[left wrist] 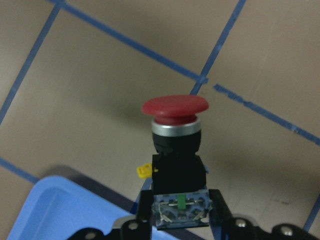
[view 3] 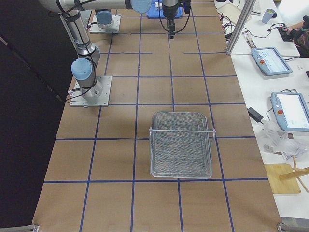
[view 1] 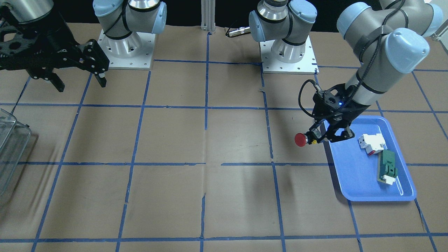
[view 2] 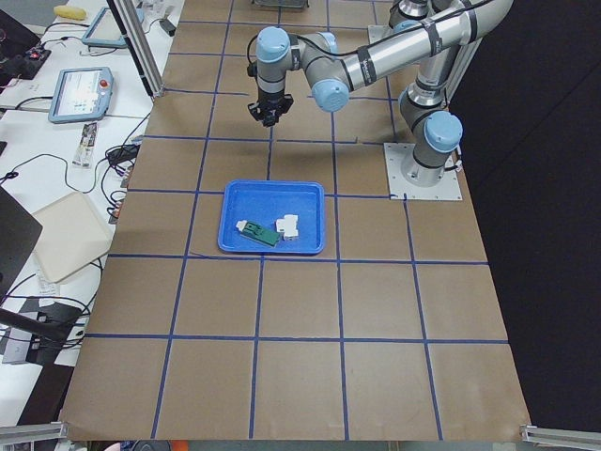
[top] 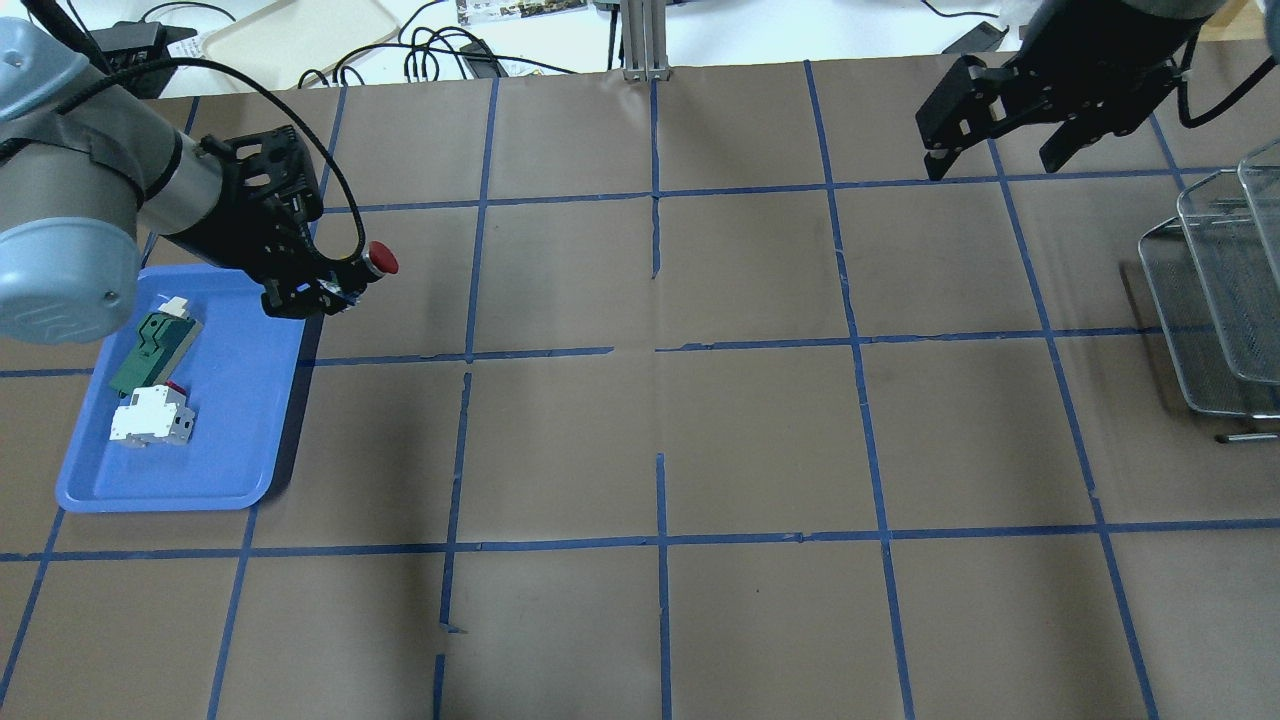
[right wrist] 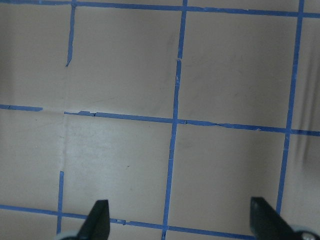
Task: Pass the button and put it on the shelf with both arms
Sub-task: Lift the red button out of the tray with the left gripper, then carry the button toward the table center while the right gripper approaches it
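The button [view 1: 300,139] has a red mushroom cap and a black body. My left gripper [view 1: 320,134] is shut on its rear and holds it above the table, just off the inner edge of the blue tray [view 1: 350,171]. The cap points toward the table's middle. In the overhead view the button [top: 381,260] sticks out of the left gripper [top: 335,285]. The left wrist view shows the button [left wrist: 175,107] clamped between the fingers [left wrist: 142,215]. My right gripper [top: 990,160] is open and empty, high over the far right of the table; it also shows in the front view [view 1: 80,82].
The blue tray [top: 250,400] holds a white block with red tabs [top: 150,417] and a green flat part [top: 155,345]. A wire mesh shelf [top: 1220,290] stands at the table's right end. Brown paper with a blue tape grid covers the table.
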You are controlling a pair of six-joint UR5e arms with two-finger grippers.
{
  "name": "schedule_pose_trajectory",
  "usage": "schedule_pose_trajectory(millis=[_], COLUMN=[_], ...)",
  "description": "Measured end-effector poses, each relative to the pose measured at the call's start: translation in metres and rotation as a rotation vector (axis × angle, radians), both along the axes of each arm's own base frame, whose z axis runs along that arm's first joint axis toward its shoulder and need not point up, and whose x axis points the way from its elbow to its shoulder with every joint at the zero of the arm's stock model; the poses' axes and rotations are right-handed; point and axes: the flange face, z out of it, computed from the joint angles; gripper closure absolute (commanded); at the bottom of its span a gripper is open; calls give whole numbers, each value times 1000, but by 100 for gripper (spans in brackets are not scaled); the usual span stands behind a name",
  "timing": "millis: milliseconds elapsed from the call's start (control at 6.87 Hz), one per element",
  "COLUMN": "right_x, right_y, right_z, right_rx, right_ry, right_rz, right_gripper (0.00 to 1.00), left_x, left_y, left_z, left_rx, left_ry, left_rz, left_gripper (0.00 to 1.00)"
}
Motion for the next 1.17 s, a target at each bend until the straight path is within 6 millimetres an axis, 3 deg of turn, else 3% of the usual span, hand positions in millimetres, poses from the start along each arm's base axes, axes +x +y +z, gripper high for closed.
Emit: schedule_pose_trajectory(millis=[291, 437, 728, 1165], right_x=[-55, -66, -53, 2], right_y=[1, 4, 13, 16], right_z=[-5, -17, -42, -57], right_rx=[11, 42, 101, 85], right_ry=[-53, -110, -274, -492], right_rz=[75, 87, 92, 201], right_gripper=[0, 0, 0, 0], left_x=[-51, -69, -108, -163], left_y=[5, 6, 7, 17], left_z=[3, 0, -5, 3], left_rx=[-19, -22, -34, -59], left_ry=[4, 24, 191, 424], left_rz=[-132, -165, -215, -289], left_gripper=[100, 100, 100, 100])
